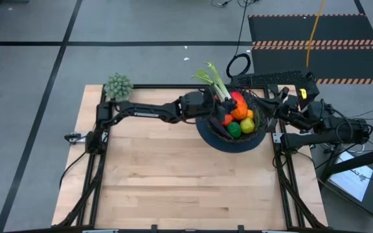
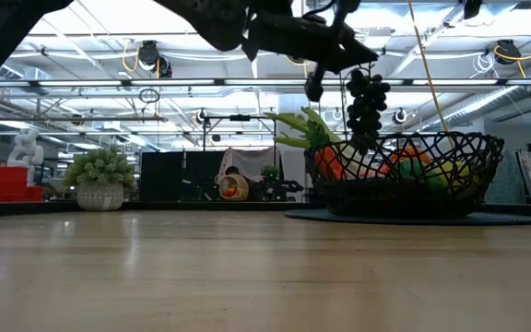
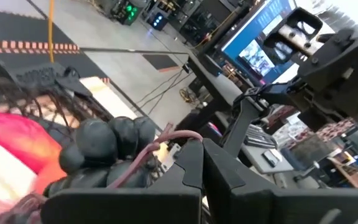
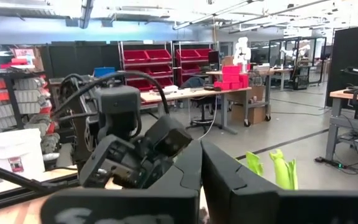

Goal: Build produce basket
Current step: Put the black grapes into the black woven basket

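- The basket point(image 1: 233, 144) sits toward the far right part of the wooden surface point(image 1: 173, 181), on a dark round mat point(image 2: 413, 219).
- Inside it I can see the leek point(image 1: 215, 81), whose green leaves stick out over the far rim, a red piece point(image 1: 237, 99), an orange point(image 1: 240, 112), a green fruit point(image 1: 234, 129) and a yellow one point(image 1: 247, 125).
- From surface level, the orange, green and yellow pieces show through the wire mesh point(image 2: 450, 148).
- The left arm reaches across from the left side, and its gripper point(image 1: 214, 107) is over the basket's left half.
- That left gripper is pinching the stem of the dark grapes point(image 2: 366, 103); its wrist camera shows the stem caught between the two fingers point(image 3: 188, 165) with the berries bunched right beside them.
- The grapes hang straight down, clear of the surface, their lower end dipping just to the level of the basket's rim over the other produce.
- The right arm comes in from the right edge, and its gripper point(image 1: 278, 103) is just beside the basket's right rim.
- The right gripper's fingers point(image 4: 225, 165) are pressed together with nothing between them.
- A pale green bushy clump point(image 1: 118, 85) in a small pot stands at the far left corner of the surface, well apart from the basket.
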`<state>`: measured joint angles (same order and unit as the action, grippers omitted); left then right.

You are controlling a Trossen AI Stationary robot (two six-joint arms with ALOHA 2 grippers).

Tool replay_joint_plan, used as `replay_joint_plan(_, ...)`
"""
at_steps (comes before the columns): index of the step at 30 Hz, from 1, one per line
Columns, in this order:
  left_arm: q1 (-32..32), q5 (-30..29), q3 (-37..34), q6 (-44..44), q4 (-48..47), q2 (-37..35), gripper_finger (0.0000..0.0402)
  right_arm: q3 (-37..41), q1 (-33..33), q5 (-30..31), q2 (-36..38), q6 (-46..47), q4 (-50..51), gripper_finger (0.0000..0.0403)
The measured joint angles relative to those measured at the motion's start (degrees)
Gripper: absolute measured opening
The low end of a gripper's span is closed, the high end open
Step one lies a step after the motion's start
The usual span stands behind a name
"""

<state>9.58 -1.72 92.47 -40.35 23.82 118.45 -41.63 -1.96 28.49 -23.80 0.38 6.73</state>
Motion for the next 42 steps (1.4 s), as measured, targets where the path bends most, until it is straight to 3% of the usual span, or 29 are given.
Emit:
replay_joint_plan(7,-0.94,0.22,0.0,-2.32,2.04,1.5,0.0,0.0,0.0,0.0,0.19,-0.01,1.74,0.0)
replay_joint_plan(17,-1.01,-1.24,0.02,4.57,-2.75,1.38,0.0001,0.0,0.0,0.09,0.19,0.0,1.96,0.0)
replay_joint_plan(34,-1.27,-5.5,-0.04,10.32,-2.52,3.2,0.0013,0.0,-0.02,1.89,-0.03,0.44,1.46,0.0)
replay_joint_plan(38,-1.35,-3.99,0.02,10.59,-0.23,3.82,0.0041,-0.02,0.0,3.52,-0.22,2.8,0.19,0.0)
replay_joint_plan(42,-1.19,-2.34,0.0,9.7,1.74,4.05,0.0105,-0.02,-0.02,3.43,-0.96,4.42,-0.37,0.0)
